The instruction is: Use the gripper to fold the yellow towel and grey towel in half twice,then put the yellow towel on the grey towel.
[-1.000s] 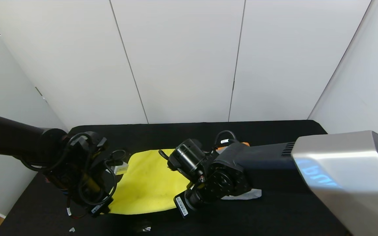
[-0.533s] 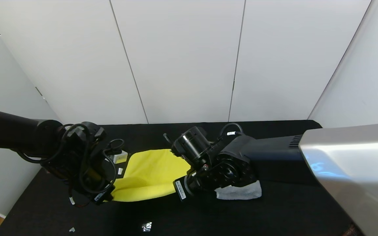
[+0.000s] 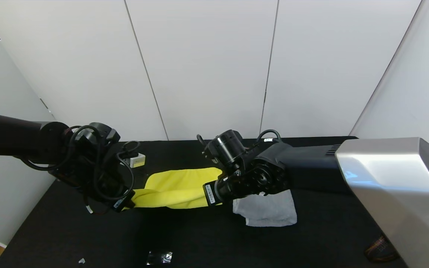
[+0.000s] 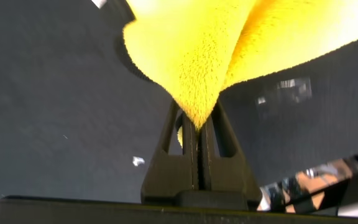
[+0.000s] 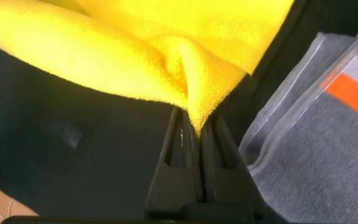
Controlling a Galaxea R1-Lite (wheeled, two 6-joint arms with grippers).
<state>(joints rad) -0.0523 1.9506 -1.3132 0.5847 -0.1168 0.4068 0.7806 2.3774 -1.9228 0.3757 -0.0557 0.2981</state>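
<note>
Both claws, left claw (image 4: 197,127) and right claw (image 5: 194,127), pinch the yellow towel (image 3: 177,186) above the desk (image 3: 311,238), beside the folded grey towel (image 3: 268,210).

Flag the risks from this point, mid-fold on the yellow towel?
1. Both end effectors, left and right, pinch only thin corners of the yellow towel; a corner could slip out.
2. The towel sags between them, so it may land creased.
3. The grey towel lies close beside; the right arm may drag it.

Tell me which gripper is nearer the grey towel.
Right. The right gripper pinches the yellow towel right beside the grey towel; the left gripper holds the yellow towel's far end.
</note>
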